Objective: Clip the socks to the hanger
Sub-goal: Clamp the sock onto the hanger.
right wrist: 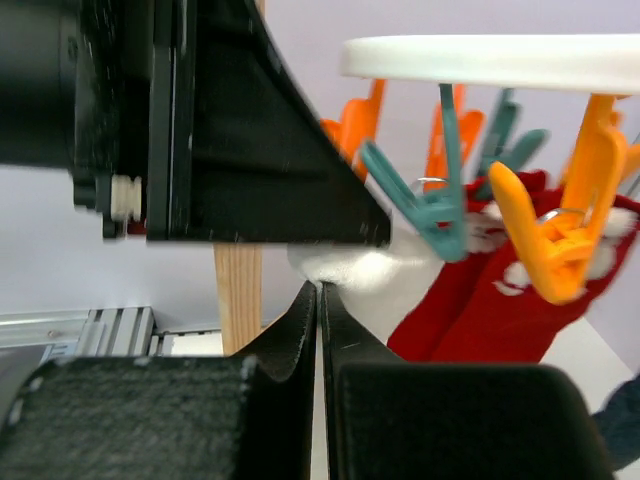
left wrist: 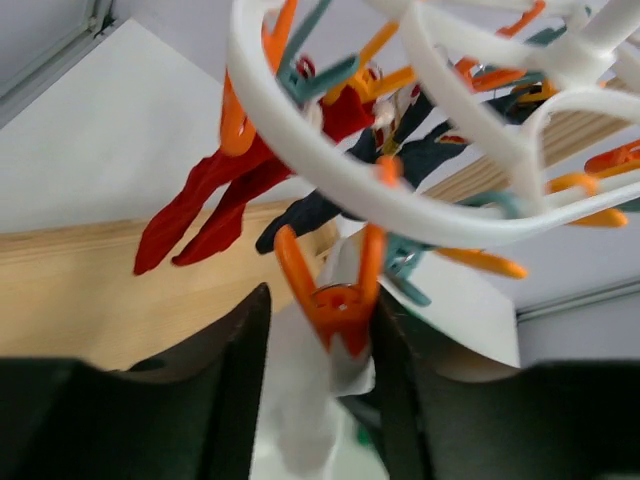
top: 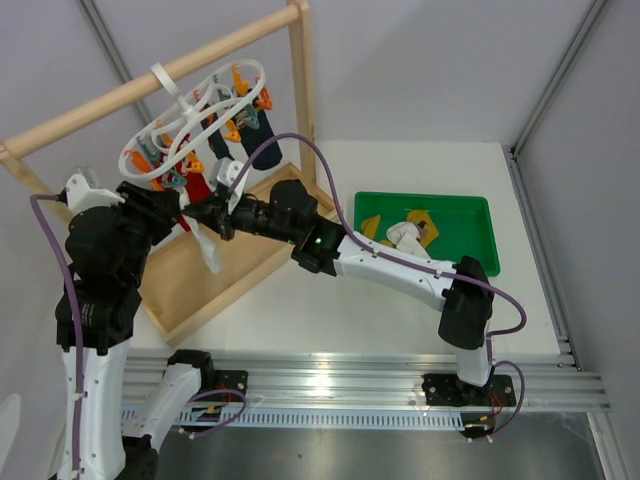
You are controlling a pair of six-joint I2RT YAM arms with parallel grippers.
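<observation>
White sock (top: 208, 252) hanging at six o'clock below orange peg (left wrist: 340, 310) on hanger (right wrist: 500, 60), left gripper (left wrist: 320, 330) open astride the peg, right gripper (right wrist: 320, 290) pinched shut, tips touching the sock

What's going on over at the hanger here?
Both arms are working at the white sock hanger. The right gripper is shut on a white sock, holding its top up by an orange peg. The left gripper straddles that peg. Other socks lie in the green tray.
</observation>
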